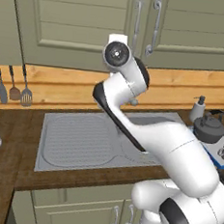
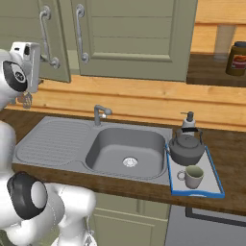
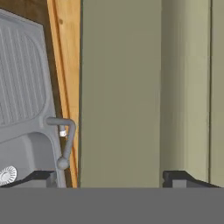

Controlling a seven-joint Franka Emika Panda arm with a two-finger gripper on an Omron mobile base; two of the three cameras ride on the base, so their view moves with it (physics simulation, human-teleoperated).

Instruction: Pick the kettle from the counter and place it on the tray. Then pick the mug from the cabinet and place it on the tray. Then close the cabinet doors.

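Kitchen counter (image 2: 230, 139): kettle (image 2: 186, 148), mug (image 2: 193, 176) seated on tray (image 2: 216, 185); gripper (image 3: 107, 177) spread wide, empty, held before cabinet doors (image 2: 134, 33), handles vertical, left door nearer

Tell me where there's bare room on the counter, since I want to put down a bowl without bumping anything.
The ribbed draining board left of the sink basin is bare. So is the strip of counter right of the tray, in front of the jar. The tray is crowded: kettle and mug fill it, with the pump bottle right behind.
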